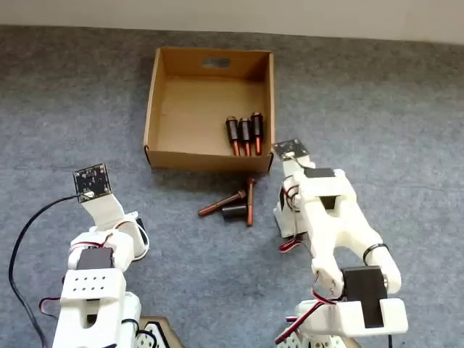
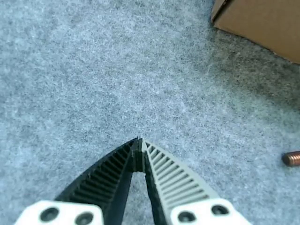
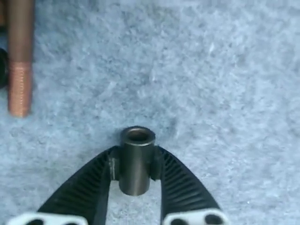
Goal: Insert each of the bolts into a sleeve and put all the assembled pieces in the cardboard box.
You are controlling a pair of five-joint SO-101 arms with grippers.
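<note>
The right pincer [image 3: 136, 157] is pinching a dark sleeve [image 3: 137, 161] between its tips, a copper bolt [image 3: 19, 56] lying apart on the desk [image 3: 225, 70]; the left pincer [image 2: 139, 143] is sitting pressed together.

The left gripper [image 2: 139, 143] is seen from behind, over a grey carpet [image 2: 93, 70]. Its two ribbed fingers are brought together so that the tips touch, with nothing held between them; one finger is black [image 2: 105, 173] and the other pale grey [image 2: 173, 178]. White mounts with screw holes are seen at the fingers' bases, cut by the frame's edge. A corner of the cardboard box [image 2: 262, 23] is seen in a corner of the frame, well beyond the fingertips, resting on the carpet. The copper-coloured end of a bolt [image 2: 291, 158] is cut off at the frame's edge, apart from the gripper and from the box.
</note>
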